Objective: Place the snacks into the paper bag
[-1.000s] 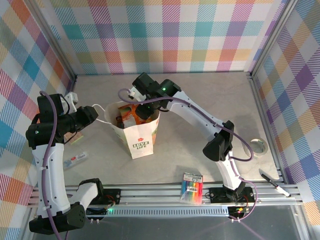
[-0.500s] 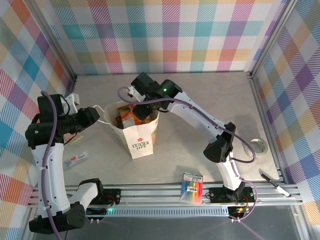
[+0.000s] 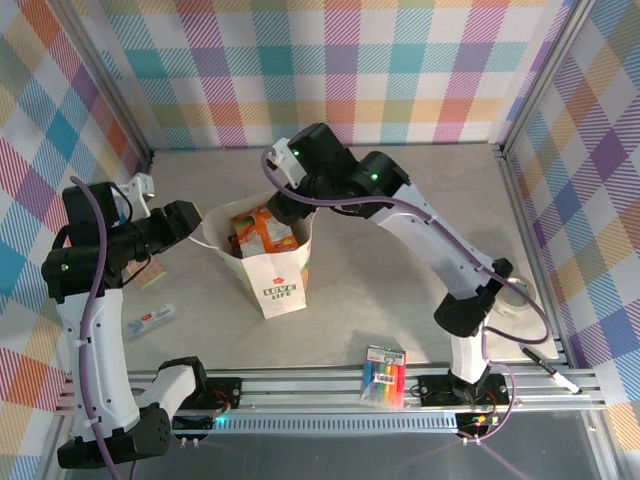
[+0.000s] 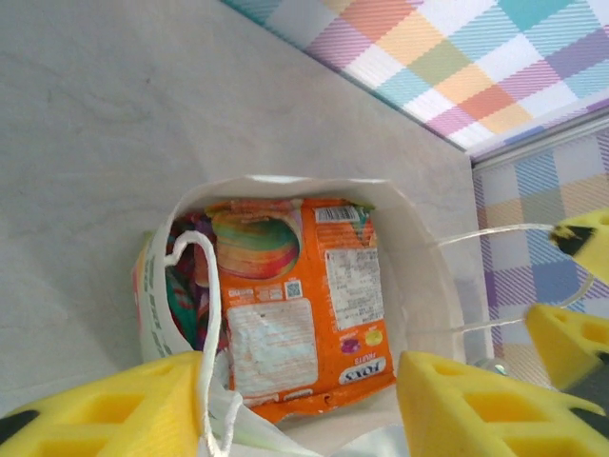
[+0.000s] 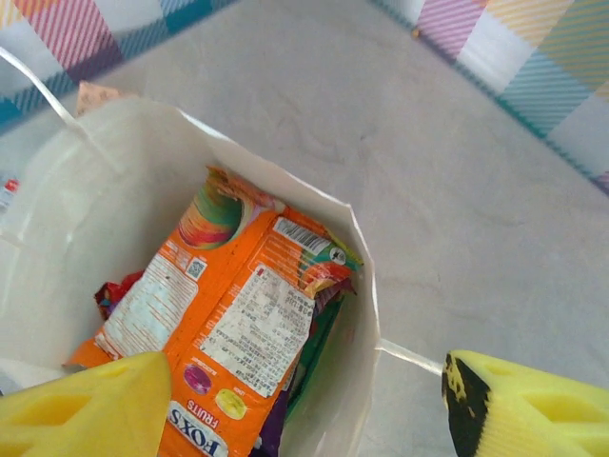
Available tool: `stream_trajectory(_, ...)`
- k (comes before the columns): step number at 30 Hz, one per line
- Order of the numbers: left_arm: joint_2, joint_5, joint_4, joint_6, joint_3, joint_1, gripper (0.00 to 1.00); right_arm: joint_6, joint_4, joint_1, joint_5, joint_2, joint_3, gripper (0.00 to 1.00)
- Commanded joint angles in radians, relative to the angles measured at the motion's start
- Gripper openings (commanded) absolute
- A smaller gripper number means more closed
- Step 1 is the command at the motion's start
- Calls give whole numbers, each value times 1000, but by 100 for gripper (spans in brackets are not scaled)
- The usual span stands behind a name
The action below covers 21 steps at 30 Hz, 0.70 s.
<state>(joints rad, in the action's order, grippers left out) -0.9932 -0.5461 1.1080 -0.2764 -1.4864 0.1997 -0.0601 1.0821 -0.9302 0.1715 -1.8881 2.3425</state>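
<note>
Paper bag (image 3: 280, 285) upright (mouth up).

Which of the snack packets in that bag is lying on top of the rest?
The orange foil packet, printed back facing up; the others only peek out beneath it.

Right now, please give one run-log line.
paper bag: upright, open | orange snack: inside, on top | left hand: open, at bag mouth | right hand: open, at bag mouth
</note>
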Motion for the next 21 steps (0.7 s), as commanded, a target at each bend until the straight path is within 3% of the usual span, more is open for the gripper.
stream_trajectory(1,-17,77,-48,-64,-46,7,59,-25,-70,4,-1,77,-47,74)
stream_trajectory(6,-63,177,-105,-137,-61,12,59,-78,-160,29,-6,185,-176,77)
stream_trajectory(9,-85,267,-120,-140,-80,19,59,-47,-178,93,-38,235,-224,78)
stream_trajectory(14,-122,420,-130,-140,-76,24,57,51,-216,272,-146,321,-345,78)
stream_trajectory(21,-114,538,-237,-151,96,27,55,128,-289,497,-231,422,-545,79)
